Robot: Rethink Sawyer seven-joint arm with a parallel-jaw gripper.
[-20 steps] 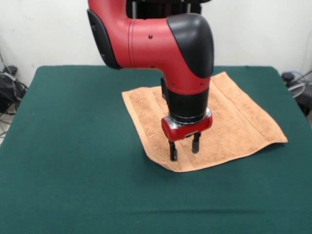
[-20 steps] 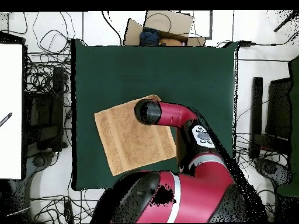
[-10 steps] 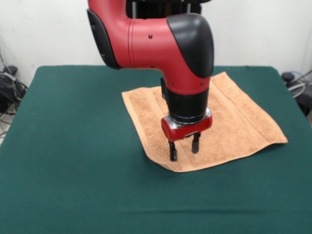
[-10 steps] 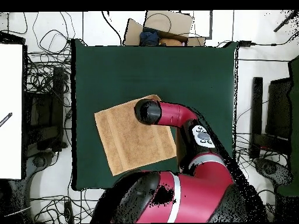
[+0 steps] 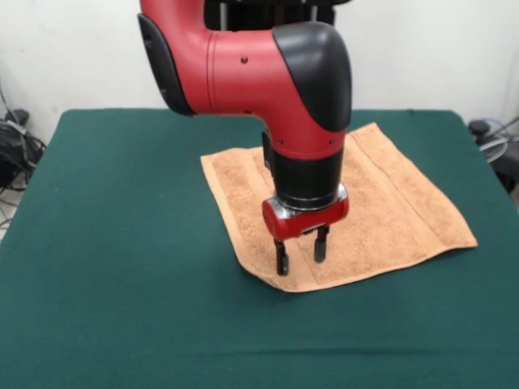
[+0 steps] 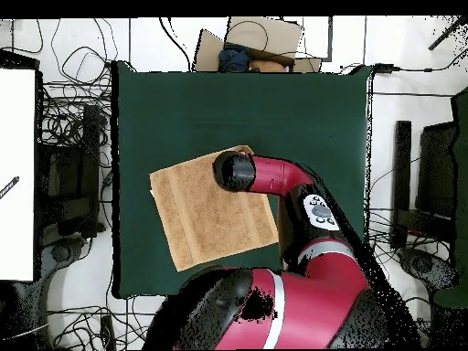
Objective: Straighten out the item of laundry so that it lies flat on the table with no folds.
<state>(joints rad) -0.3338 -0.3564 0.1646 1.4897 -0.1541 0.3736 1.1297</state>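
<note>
The fingers (image 5: 298, 252) stand parted, gripping nothing, over the towel's (image 5: 389, 203) near corner, likely to drag it flat on the counter (image 5: 105, 243).

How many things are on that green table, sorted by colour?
Orange-tan: 1, the towel, spread on the table
Not counted: the red and black robot arm, its gripper open with its tips down at the towel's near corner
Total: 1
</note>
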